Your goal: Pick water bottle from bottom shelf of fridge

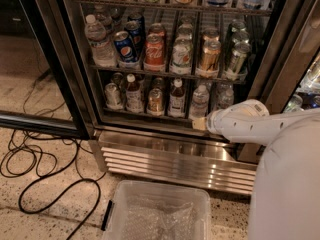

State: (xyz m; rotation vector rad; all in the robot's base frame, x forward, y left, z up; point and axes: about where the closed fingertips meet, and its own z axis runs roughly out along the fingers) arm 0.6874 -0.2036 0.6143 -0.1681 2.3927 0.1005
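The fridge (pixel 70 79) stands open, black-framed, with wire racks. On its bottom shelf (pixel 150 118) a small clear water bottle (pixel 199 101) with a white cap stands right of the middle. Left of it are two dark-liquid bottles (pixel 176 99) and some cans (pixel 155 102). My gripper (pixel 199 124) is at the end of the white arm (pixel 245 126), at the shelf's front rail just below the water bottle's base. I cannot see whether it touches the bottle.
The ribbed steel base grille (pixel 175 164) lies below the shelf. A clear plastic bin (pixel 160 214) sits on the floor in front. Black cables (pixel 40 164) loop on the floor at left, by the open glass door (pixel 35 119). The rack above holds soda cans (pixel 154 51) and a larger water bottle (pixel 97 41).
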